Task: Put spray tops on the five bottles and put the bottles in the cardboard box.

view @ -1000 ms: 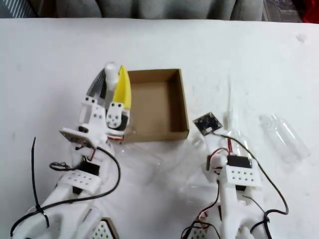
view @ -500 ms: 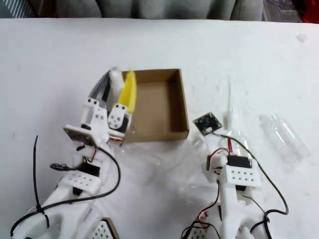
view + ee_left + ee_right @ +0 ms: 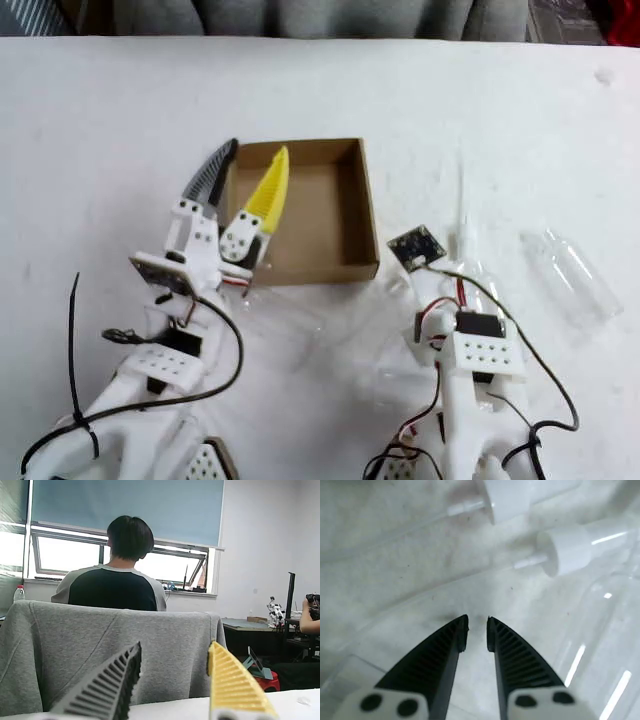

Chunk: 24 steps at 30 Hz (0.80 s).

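The brown cardboard box sits open at mid-table. My left gripper hangs above the box's left wall, open, its grey and yellow fingers spread with nothing between them; in the left wrist view the left gripper points out toward the room. My right gripper is low over the table, its black fingers a narrow gap apart and holding nothing. Two white spray tops with thin tubes lie just past its tips. A clear bottle lies on its side at the right.
More clear bottles lie faintly visible between the two arm bases, in front of the box. A spray top with a long tube lies right of the box. A grey chair back stands beyond the table's far edge.
A white thing stood between the left gripper's fingers a second ago; it is no longer there. That gripper swung right over the box's left wall and opened wider. The right arm kept still.
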Each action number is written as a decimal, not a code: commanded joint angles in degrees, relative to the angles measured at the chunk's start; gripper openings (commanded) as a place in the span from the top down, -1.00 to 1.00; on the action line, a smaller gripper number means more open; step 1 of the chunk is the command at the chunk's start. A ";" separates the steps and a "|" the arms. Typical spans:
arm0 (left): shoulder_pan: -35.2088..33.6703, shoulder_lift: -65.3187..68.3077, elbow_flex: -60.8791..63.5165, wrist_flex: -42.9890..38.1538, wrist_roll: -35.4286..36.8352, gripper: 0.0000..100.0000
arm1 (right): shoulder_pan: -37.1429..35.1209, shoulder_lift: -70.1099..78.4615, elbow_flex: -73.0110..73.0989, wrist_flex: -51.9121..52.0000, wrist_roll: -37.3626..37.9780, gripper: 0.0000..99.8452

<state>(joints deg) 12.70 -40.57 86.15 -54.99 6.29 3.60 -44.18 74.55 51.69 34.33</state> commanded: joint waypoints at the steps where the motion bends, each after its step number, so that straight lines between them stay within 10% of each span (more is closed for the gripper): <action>1: 0.31 -0.40 -0.53 0.09 -0.26 0.60 | 0.84 -0.75 -0.26 -0.84 0.62 0.92; 11: -3.82 -3.74 -2.55 3.52 -0.62 0.60 | 0.84 -0.75 -0.26 -1.63 0.53 0.92; 24: -4.79 -40.57 -3.08 51.69 -0.62 0.60 | 0.84 -0.75 -0.26 -1.71 0.44 0.92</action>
<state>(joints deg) 8.57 -71.60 86.15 -16.31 6.29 3.60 -44.18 74.55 50.64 34.51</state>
